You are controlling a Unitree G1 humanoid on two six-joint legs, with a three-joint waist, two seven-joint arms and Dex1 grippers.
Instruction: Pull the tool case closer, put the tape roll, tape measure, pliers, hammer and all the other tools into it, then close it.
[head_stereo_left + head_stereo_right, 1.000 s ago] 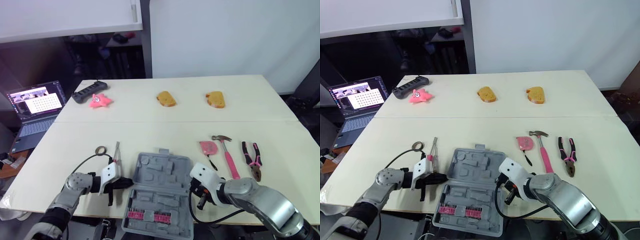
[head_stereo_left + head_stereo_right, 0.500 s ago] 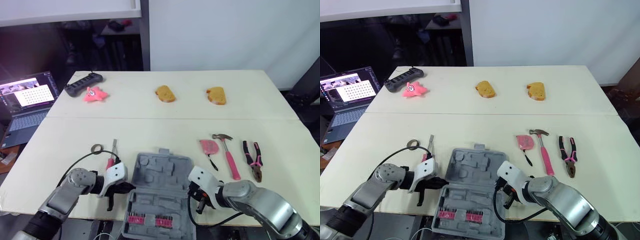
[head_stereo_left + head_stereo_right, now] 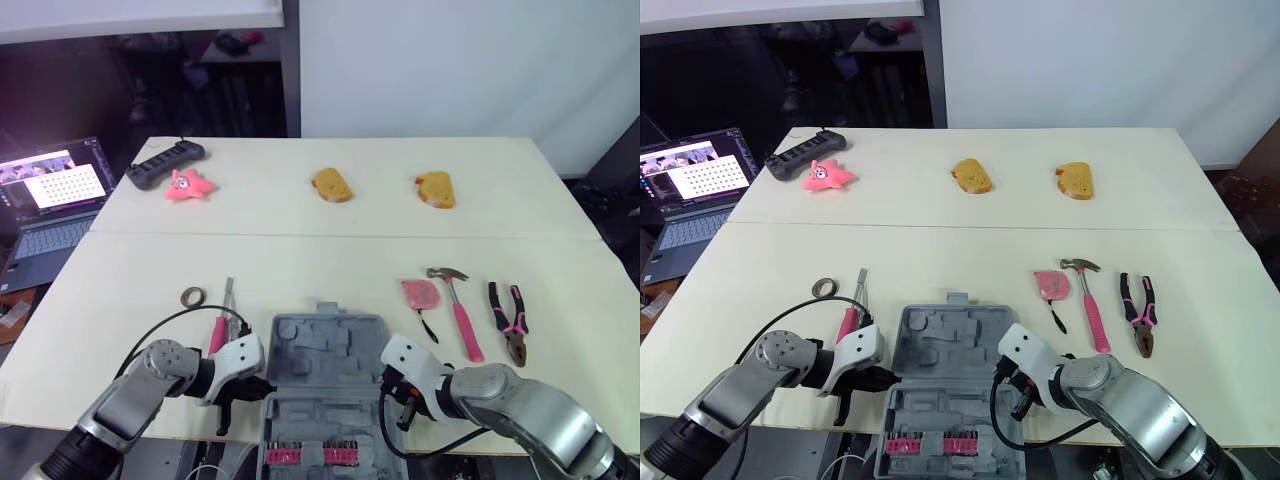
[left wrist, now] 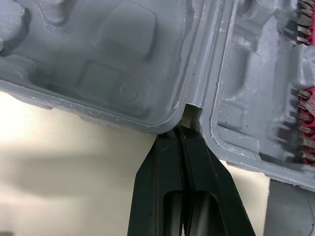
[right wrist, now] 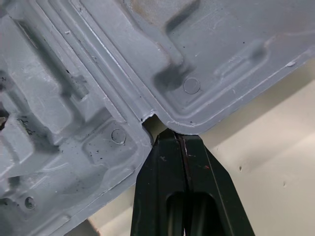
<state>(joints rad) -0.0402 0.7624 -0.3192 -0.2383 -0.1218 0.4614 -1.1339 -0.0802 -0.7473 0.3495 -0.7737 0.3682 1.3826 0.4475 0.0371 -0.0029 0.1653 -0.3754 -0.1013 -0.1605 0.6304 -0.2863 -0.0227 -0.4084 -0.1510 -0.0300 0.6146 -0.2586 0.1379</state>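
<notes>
Tool case [image 3: 325,345]: grey, lying open at the near edge of the tabletop [image 3: 300,265], between the two grippers. Its near half reaches out over that edge.
Hidden or cut off: in the left eye view the lower border cuts the near half of the case. The row of pink bits [image 3: 930,444] in it is too small to tell one from another. The handle end of the pink-handled tool [image 3: 217,333] goes behind the left arm, so I cannot tell what kind of tool it is.
Case direction: the long axis of the open case runs from near to far and the hinge line runs left to right. The small handle tab is on the far edge.
Left gripper [image 4: 183,132]: fingers [image 4: 160,177] clenched flat against each other, tips touching the hinge notch on the left side of the case.
Right gripper [image 5: 172,133]: fingers [image 5: 209,177] also pressed together, tips at the hinge notch on the right side.
Hammer [image 3: 460,318]: right of the case, lying near to far, head at the far end.
Pliers [image 3: 508,318]: right of the hammer and apart from it, almost parallel to it, handles far, nose near.
Tape measure [image 3: 418,293]: pink, just left of the hammer head.
Tape roll [image 3: 192,297]: a small ring left of the case, just beside the metal shaft of the pink-handled tool, which points far.
Far side: power strip [image 3: 165,164], pink toy [image 3: 187,186], bread pieces [image 3: 332,185]. A laptop [image 3: 55,200] stands off the left side.
</notes>
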